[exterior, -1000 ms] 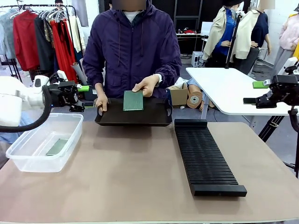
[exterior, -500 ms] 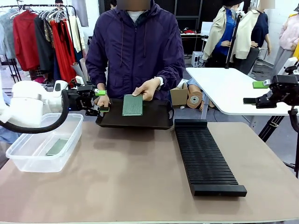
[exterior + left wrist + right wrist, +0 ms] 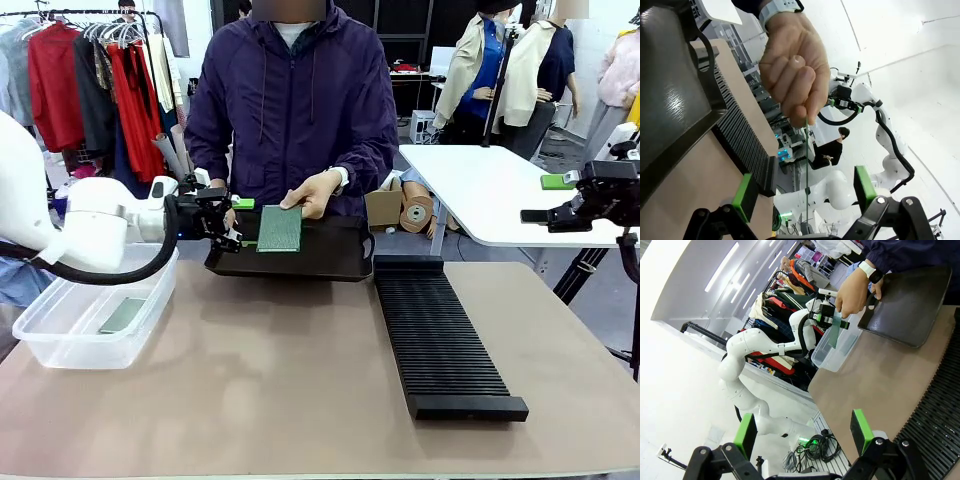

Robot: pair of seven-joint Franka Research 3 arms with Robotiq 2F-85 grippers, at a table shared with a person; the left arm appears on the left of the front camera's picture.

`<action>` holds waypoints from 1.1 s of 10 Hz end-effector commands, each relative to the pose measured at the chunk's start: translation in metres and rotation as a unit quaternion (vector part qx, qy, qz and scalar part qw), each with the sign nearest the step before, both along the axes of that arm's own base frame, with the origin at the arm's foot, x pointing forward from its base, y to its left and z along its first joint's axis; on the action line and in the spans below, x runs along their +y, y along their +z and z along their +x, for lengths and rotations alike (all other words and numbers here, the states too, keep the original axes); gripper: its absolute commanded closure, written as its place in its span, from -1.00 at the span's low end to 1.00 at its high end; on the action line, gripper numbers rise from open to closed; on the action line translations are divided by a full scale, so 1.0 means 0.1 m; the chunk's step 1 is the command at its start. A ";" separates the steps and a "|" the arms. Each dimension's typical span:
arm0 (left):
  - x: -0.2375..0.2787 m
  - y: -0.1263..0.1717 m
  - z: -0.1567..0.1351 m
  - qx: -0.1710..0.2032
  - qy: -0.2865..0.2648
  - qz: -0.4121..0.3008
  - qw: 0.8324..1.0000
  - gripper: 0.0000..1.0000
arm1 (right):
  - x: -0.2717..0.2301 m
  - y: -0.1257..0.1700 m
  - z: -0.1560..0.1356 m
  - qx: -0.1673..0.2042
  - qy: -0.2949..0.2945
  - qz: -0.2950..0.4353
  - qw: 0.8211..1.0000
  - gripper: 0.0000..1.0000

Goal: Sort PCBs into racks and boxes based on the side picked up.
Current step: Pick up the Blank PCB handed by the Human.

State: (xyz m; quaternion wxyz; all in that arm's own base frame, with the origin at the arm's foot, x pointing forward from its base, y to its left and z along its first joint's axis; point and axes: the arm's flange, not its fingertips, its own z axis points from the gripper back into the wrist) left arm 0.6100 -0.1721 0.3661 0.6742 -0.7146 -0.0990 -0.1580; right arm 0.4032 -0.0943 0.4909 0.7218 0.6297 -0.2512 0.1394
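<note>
Left gripper (image 3: 804,192) agape at a hand-held PCB (image 3: 279,228)
Its jaws stand wide open, one pad on each side of the board's edge – apart from it, holding nothing; the person's hand (image 3: 312,190) pinches the board's far edge and holds it tilted above the black tray (image 3: 330,255) at the table's (image 3: 270,390) far side. A second PCB (image 3: 122,315) lies flat in the clear box (image 3: 60,340) at left. Bare tabletop lies between the box and the rack (image 3: 440,340). The right gripper (image 3: 804,432) is wide open and empty, off past the right edge

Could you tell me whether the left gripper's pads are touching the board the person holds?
Apart: the left wrist view shows the board edge-on between the pads of the left gripper, gaps on both sides.
</note>
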 end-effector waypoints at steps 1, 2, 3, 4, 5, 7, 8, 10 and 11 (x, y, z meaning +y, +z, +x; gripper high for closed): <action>-0.12 0.06 0.05 -0.006 -0.015 0.005 1.000 -1.00 | 0.00 0.02 -0.01 -0.005 0.001 0.003 1.000 -1.00; -0.18 0.04 0.05 -0.007 -0.021 0.007 1.000 -1.00 | 0.00 0.02 -0.01 -0.005 0.001 0.003 1.000 -1.00; -0.22 0.01 0.04 -0.008 -0.026 0.005 1.000 -1.00 | 0.00 0.02 -0.01 -0.005 0.001 0.003 1.000 -1.00; -0.26 -0.02 0.02 -0.011 -0.024 0.005 1.000 -1.00 | 0.00 0.02 -0.01 -0.005 0.001 0.003 1.000 -1.00; -0.29 -0.03 0.03 -0.016 -0.020 0.005 1.000 -1.00 | 0.00 0.02 -0.01 -0.005 0.001 0.003 1.000 -1.00; -0.33 -0.07 0.05 -0.028 0.002 0.000 1.000 -1.00 | 0.00 0.02 -0.01 -0.005 0.001 0.003 1.000 -1.00; -0.36 -0.09 0.07 -0.025 -0.001 0.000 1.000 -1.00 | 0.00 0.02 -0.01 -0.005 0.001 0.003 1.000 -1.00; -0.38 -0.11 0.07 -0.027 0.001 -0.004 1.000 -0.66 | 0.00 0.02 -0.01 -0.005 0.001 0.003 1.000 -1.00; -0.39 -0.11 0.07 -0.027 0.003 -0.014 1.000 -0.30 | 0.00 0.02 -0.01 -0.005 0.001 0.003 1.000 -1.00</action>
